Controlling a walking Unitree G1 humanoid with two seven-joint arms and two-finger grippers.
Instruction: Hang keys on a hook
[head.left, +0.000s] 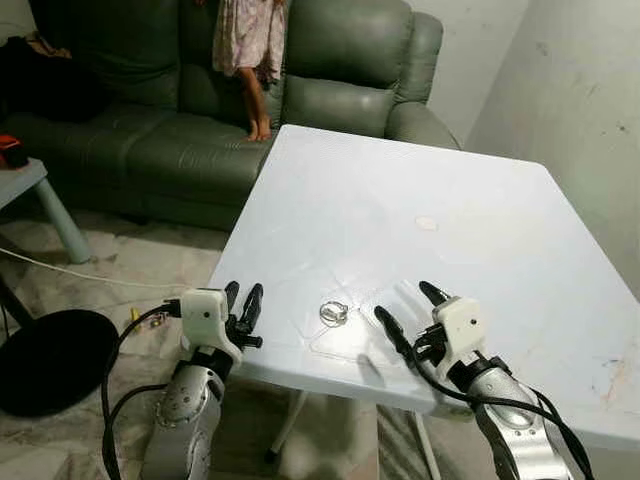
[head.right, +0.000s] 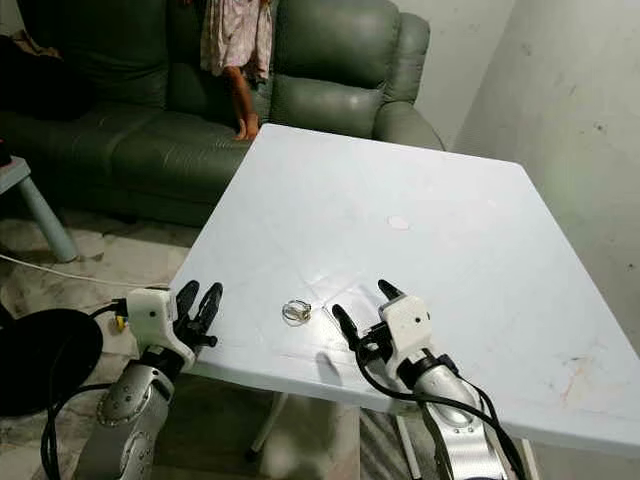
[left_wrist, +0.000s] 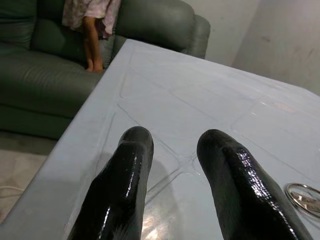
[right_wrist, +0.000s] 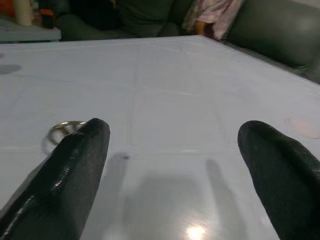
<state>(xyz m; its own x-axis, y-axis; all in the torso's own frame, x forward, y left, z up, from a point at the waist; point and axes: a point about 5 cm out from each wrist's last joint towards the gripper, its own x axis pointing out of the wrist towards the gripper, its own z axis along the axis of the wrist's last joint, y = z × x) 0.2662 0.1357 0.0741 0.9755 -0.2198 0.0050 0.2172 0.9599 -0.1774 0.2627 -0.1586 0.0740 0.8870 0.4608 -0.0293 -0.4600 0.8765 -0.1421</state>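
White tabletop (head.left: 420, 180) fronts a green sofa (head.left: 180, 130). Right pincer (head.left: 408, 305) hovers over its near edge, fingers spread wide; left pincer (head.left: 243, 303) sits at the near corner, fingers narrowly apart. Between them lies a small key ring (head.left: 333, 313), its keys hard to make out.

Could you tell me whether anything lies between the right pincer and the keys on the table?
Nothing visible does. The keys lie on the bare white table near its front edge, and the right pincer stands open just to their right, with only tabletop between them. No hook can be seen.
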